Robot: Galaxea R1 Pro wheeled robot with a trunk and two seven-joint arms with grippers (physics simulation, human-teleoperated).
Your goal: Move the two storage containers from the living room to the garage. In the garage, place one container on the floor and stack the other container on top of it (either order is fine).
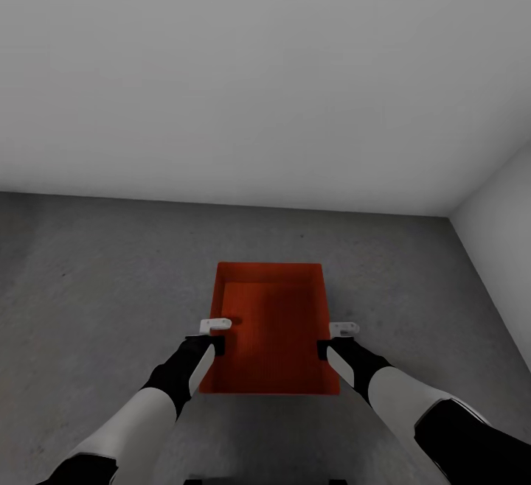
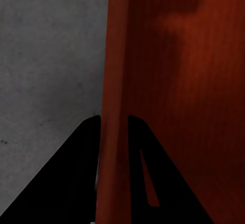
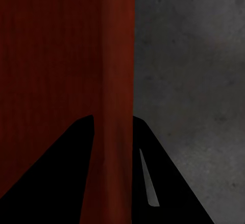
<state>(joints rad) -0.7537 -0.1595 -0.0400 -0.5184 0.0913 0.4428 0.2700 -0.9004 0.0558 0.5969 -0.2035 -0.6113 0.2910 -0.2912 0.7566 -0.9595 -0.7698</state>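
No readable text, labels, brands, numbers or signs in any view. Storage container [image 1: 271, 326] walls and inside are plain orange-red, unmarked. Concrete floor [image 1: 96, 278] and white walls [image 1: 258, 65] carry no markings either.

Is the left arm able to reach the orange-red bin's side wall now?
Yes, it seems so: the left gripper already straddles the storage container's wall, one finger on each side, nothing between.
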